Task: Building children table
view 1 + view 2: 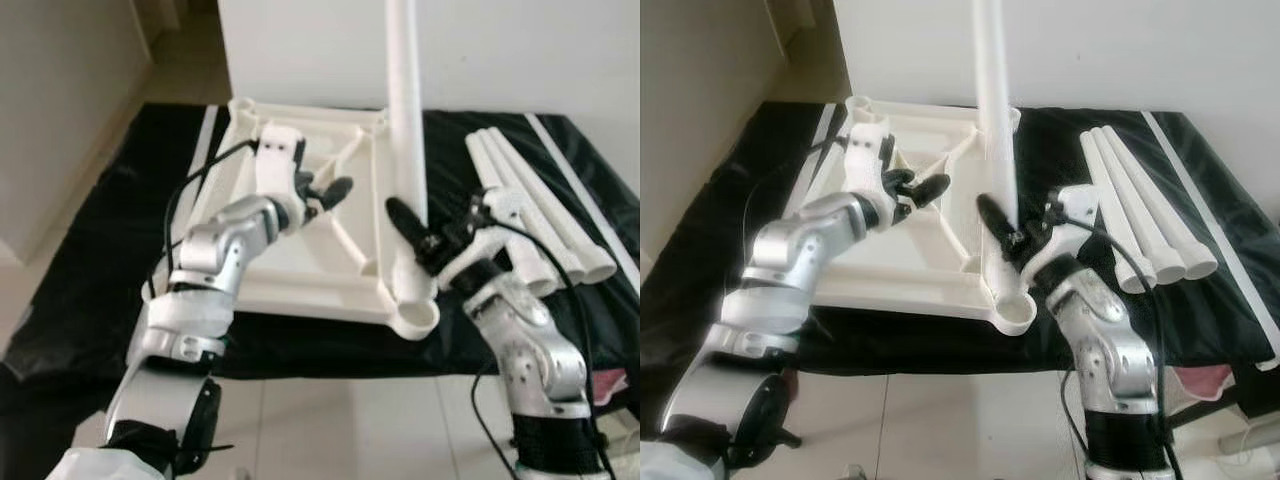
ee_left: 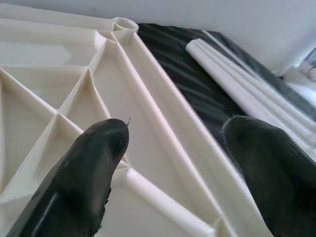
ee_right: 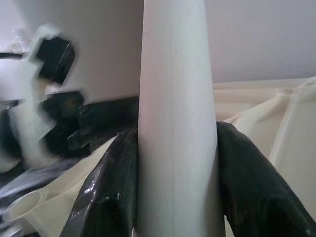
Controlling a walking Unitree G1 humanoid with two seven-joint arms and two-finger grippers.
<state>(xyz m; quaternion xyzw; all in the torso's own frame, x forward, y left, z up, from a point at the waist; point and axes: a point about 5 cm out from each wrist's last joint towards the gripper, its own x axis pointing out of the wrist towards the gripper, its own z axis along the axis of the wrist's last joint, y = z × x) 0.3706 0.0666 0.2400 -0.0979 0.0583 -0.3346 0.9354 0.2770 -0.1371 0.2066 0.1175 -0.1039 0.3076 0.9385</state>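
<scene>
A white table top (image 1: 300,280) lies upside down on a black cloth, its ribs facing up. My right gripper (image 1: 415,235) is shut on a white table leg (image 1: 405,100) and holds it upright. The leg's lower end is at the near right corner, just behind the open corner socket (image 1: 420,318). In the right wrist view both black fingers (image 3: 247,182) press against the leg (image 3: 175,98). My left gripper (image 1: 325,190) hovers open over the ribs in the middle of the table top, holding nothing. Its fingertips (image 2: 94,163) stand wide apart above the ribs.
Three spare white legs (image 1: 530,210) lie side by side on the black cloth (image 1: 100,250) to the right. A white wall rises behind. Pale floor tiles (image 1: 330,420) run along the cloth's near edge. A pink object (image 1: 610,385) lies at the near right.
</scene>
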